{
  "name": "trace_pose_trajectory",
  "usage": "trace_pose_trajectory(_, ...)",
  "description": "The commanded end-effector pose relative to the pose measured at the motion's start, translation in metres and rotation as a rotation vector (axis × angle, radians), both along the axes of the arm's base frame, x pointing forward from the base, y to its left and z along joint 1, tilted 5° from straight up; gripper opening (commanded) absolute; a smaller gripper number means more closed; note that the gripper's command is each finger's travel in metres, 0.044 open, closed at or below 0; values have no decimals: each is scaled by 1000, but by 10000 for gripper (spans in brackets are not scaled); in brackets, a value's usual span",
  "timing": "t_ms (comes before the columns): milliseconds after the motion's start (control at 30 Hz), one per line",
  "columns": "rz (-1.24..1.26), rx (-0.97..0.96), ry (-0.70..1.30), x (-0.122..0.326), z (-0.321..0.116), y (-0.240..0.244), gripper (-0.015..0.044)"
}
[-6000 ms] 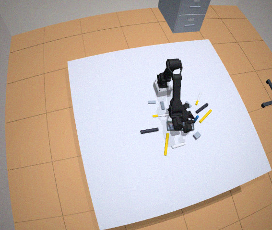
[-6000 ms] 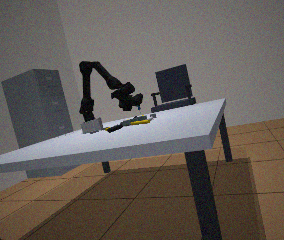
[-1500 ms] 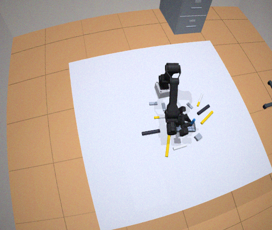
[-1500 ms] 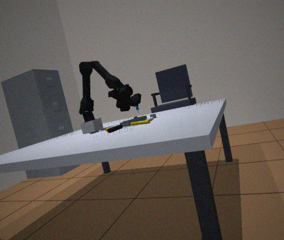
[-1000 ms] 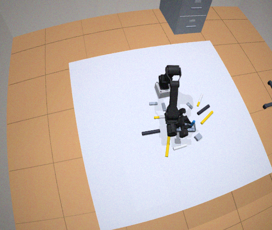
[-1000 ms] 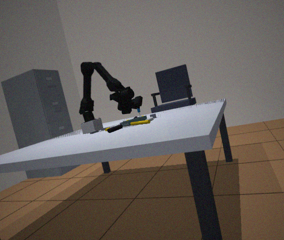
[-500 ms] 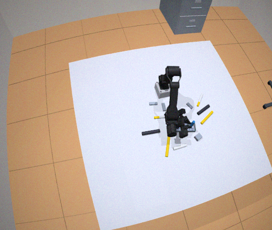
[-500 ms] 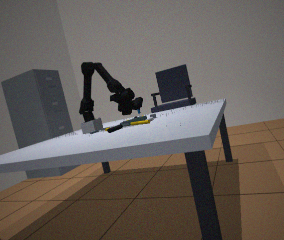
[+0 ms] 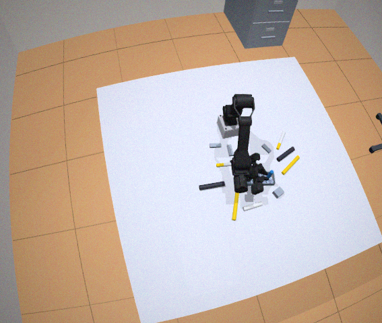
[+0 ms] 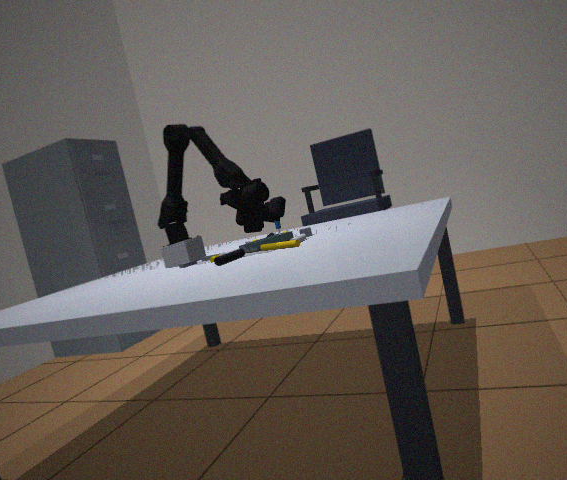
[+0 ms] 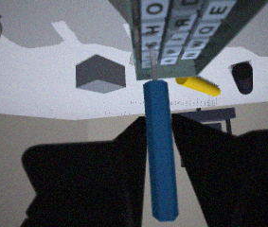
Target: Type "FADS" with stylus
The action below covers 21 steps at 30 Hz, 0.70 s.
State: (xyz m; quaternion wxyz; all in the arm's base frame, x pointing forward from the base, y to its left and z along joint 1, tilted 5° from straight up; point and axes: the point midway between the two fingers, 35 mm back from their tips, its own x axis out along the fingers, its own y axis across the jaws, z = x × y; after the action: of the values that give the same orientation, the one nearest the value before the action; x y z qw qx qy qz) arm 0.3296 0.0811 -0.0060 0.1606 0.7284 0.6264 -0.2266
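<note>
My gripper (image 9: 267,175) (image 10: 276,219) (image 11: 158,121) is shut on the blue stylus (image 9: 270,173) (image 10: 277,225) (image 11: 161,156). The stylus has its thin grey tip pointing down at the keyboard (image 9: 271,182) (image 10: 268,241) (image 11: 190,70). In the wrist view the tip overlaps the end of the row with the letters O, H and S, close to the S key. Whether it touches a key cannot be told. The arm hides much of the keyboard in the top view.
A grey block (image 9: 278,192) (image 10: 305,231) (image 11: 100,76) lies beside the keyboard. A yellow stick (image 9: 290,165) and a black stick (image 9: 285,153) lie on its other side. A white stick (image 9: 252,206), another yellow stick (image 9: 235,207) and another black stick (image 9: 211,185) lie around the arm.
</note>
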Motion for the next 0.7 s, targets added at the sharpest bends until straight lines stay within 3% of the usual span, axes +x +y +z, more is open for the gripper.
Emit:
trace_pose_trajectory(0,-1,3,4,-1,-3,0,81)
trace_pose_trajectory(667,-1,3,4,-1,-6,0,81)
